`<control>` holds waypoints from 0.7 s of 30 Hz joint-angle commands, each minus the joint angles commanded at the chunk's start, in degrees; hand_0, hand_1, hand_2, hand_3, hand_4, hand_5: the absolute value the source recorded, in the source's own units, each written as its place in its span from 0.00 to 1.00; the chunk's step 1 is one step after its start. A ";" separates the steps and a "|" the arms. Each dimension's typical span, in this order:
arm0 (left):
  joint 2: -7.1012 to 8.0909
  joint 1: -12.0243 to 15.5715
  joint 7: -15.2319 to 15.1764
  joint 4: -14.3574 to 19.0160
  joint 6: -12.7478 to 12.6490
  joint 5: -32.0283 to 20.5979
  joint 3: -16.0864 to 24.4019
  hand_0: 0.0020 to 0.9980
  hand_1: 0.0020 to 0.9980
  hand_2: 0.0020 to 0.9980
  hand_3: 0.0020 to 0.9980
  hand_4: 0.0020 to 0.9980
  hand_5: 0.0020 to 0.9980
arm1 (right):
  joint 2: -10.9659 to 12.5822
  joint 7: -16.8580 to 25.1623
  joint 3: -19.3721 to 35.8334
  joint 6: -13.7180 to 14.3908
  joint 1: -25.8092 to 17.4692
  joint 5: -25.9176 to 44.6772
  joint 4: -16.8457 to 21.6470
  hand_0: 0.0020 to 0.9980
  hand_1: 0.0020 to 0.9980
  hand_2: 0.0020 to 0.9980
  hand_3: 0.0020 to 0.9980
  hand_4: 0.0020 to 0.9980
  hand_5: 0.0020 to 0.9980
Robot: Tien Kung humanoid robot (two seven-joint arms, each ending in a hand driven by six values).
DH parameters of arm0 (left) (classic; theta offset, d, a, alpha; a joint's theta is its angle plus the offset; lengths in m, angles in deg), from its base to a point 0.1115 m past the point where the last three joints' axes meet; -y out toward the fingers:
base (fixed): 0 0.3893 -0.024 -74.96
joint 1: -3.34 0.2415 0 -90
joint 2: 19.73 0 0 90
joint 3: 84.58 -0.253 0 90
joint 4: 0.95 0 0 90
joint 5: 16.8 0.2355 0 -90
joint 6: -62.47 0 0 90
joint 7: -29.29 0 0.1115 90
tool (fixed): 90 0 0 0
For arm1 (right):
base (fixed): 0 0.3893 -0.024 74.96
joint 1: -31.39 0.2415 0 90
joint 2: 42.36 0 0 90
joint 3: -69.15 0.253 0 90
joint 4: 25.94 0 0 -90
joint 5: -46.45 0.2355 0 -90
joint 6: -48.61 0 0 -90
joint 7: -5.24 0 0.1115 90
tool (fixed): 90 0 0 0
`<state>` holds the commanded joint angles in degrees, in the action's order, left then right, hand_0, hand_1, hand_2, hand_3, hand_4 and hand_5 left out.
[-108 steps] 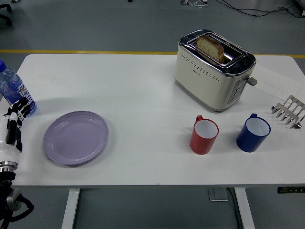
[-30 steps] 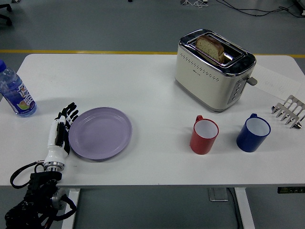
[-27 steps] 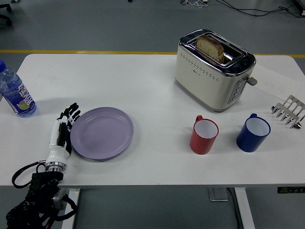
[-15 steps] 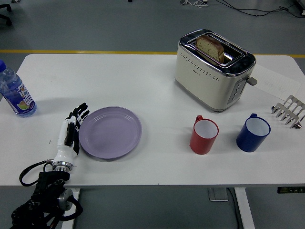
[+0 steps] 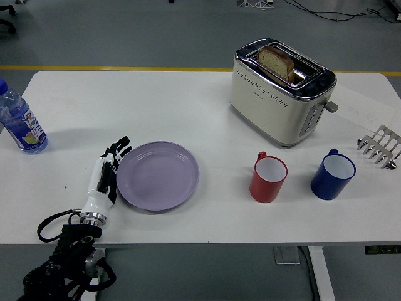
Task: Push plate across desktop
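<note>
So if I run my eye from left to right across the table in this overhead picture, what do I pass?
Water bottle → the robot's left hand, against the plate's left rim → purple plate → red mug → blue mug → metal toast rack. The toaster sits farther back, above the red mug.

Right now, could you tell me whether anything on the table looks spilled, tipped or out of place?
Nothing stands out. The cups and bottle stand upright, the plate lies flat beside the left hand.
</note>
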<state>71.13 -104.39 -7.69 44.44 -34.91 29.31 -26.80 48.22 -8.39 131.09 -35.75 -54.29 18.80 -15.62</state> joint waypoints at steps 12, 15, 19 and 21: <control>-0.06 -1.44 0.00 0.16 0.12 -1.62 -6.68 0.87 0.88 0.90 0.83 0.49 1.00 | 0.03 0.01 0.09 -0.03 -0.31 -0.06 0.00 0.52 0.48 0.59 0.56 0.28 0.36; -0.06 -1.86 0.00 0.39 0.24 -2.01 -8.71 0.87 0.88 0.90 0.83 0.49 1.00 | 0.06 0.02 0.00 -0.03 -0.48 0.05 0.00 0.52 0.48 0.59 0.56 0.28 0.36; -0.08 -2.17 0.00 0.56 0.31 -2.42 -10.46 0.87 0.88 0.90 0.83 0.49 1.00 | 0.08 0.02 -0.04 -0.04 -0.69 0.02 0.00 0.52 0.48 0.59 0.56 0.28 0.36; -0.03 -2.68 0.00 0.79 0.30 -3.02 -12.03 0.87 0.88 0.90 0.83 0.49 1.00 | 0.06 0.01 -0.03 -0.01 -0.80 0.01 0.00 0.52 0.48 0.59 0.56 0.28 0.36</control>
<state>71.10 -107.07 -7.69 45.23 -34.61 26.29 -38.83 48.27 -8.38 131.07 -35.77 -55.09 18.82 -15.62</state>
